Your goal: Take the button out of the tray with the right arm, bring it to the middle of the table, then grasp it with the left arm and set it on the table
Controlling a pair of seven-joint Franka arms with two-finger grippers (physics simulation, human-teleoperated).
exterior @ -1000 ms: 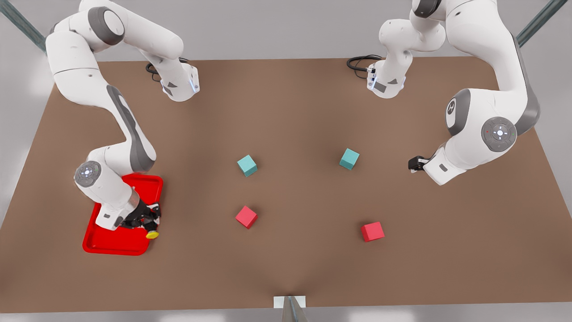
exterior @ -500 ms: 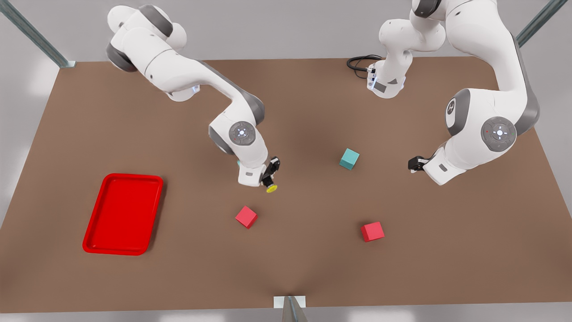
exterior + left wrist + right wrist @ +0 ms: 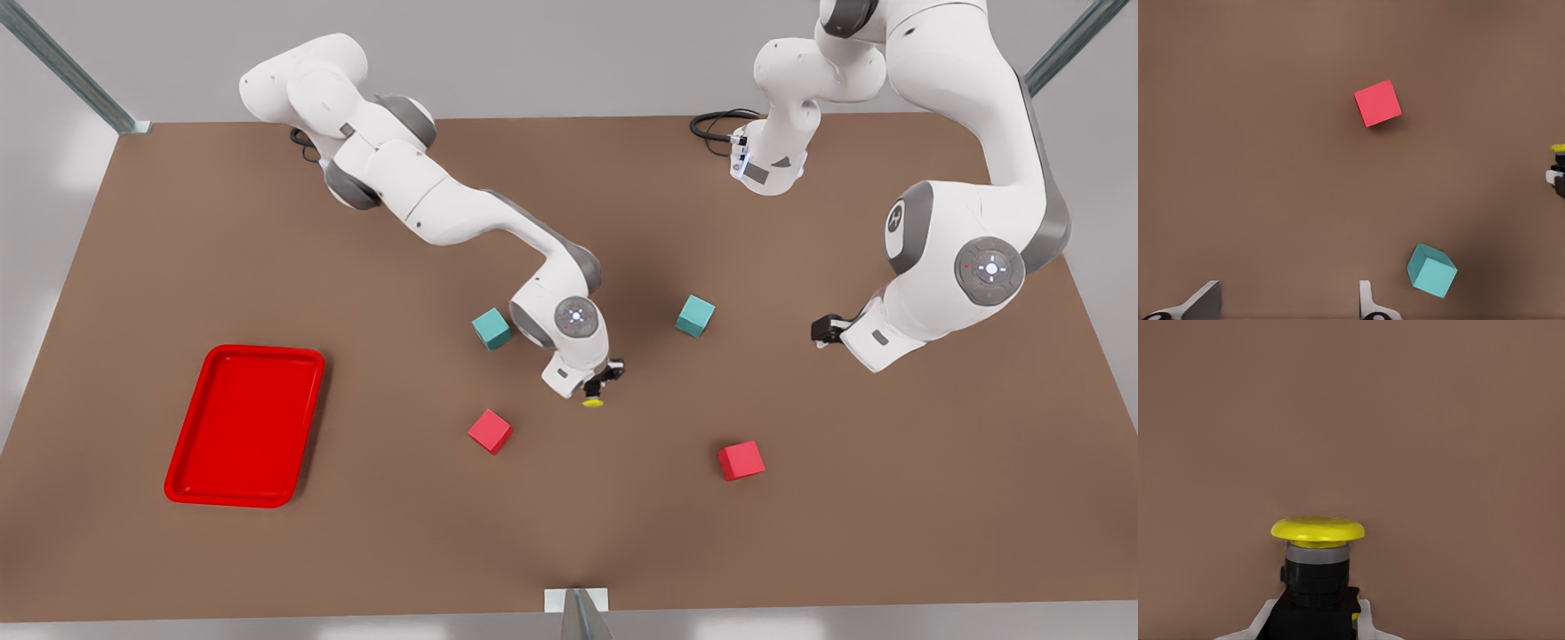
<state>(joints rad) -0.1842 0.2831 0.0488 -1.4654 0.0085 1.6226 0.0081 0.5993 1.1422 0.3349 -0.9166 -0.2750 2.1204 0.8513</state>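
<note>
The button (image 3: 593, 401), a dark body under a yellow cap, hangs just above the middle of the brown table (image 3: 356, 551). My right gripper (image 3: 601, 380) is shut on its body. The right wrist view shows the cap (image 3: 1317, 530) pointing away from the gripper (image 3: 1313, 621), with a white fingertip on each side of the body. The red tray (image 3: 244, 425) lies at the front view's left with nothing in it. My left gripper (image 3: 821, 330) waits at the front view's right, open; its spread fingertips (image 3: 1205, 300) show in the left wrist view, and the button (image 3: 1558, 148) appears far off.
Two teal cubes (image 3: 491, 328) (image 3: 694, 316) and two red cubes (image 3: 490, 431) (image 3: 741, 460) lie around the table's middle. The right arm's wrist sits close beside the teal cube nearer the tray. A black cable (image 3: 716, 124) lies at the far edge.
The right arm lifted the button out of the tray and carried it toward the front view's right to the table's middle. The left arm has barely moved.
</note>
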